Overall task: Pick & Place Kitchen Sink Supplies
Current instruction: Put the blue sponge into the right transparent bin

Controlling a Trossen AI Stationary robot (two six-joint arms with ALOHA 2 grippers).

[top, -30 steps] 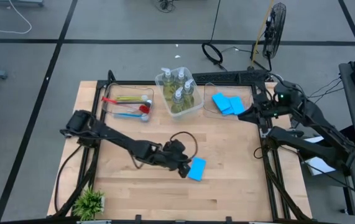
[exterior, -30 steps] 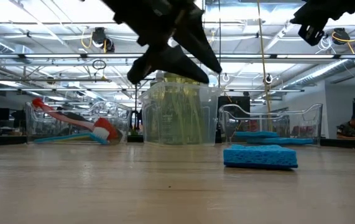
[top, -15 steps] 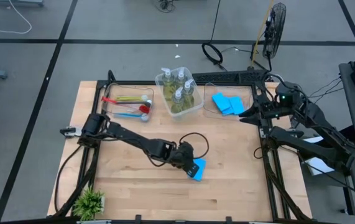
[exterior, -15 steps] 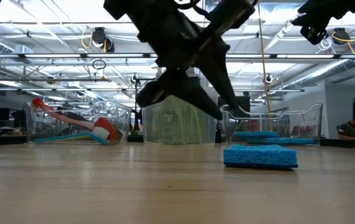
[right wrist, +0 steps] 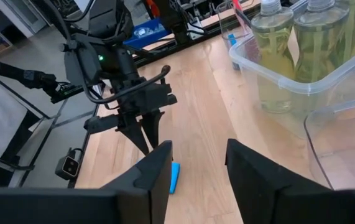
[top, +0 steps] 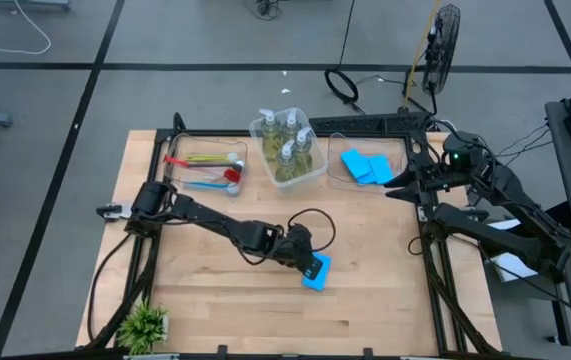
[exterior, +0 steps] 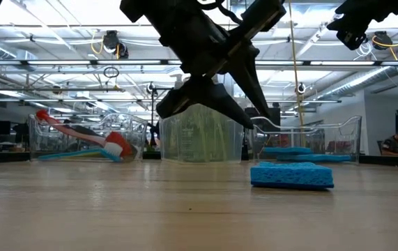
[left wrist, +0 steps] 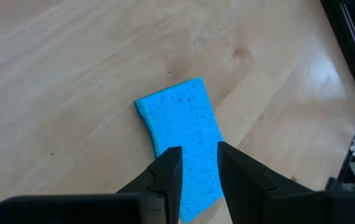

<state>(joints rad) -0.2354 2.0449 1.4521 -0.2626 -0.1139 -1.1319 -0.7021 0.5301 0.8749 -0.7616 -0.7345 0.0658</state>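
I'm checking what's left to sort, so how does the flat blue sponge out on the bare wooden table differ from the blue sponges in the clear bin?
The lone flat blue sponge lies by itself on the wooden table; the binned blue sponges are piled overlapping inside the clear plastic bin. The lone sponge has the left gripper over it, above the sponge; the right gripper waits beside the binned ones. All share the same bright blue, flat rectangular shape.

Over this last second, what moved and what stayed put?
The left hand swung toward the lone blue sponge on the open table and came down over it, fingers apart, not yet gripping; it hangs above it in the low view. The right hand, beside the sponge bin, opened its fingers. The sponge, bottle bin, brush bin and plant stayed put.
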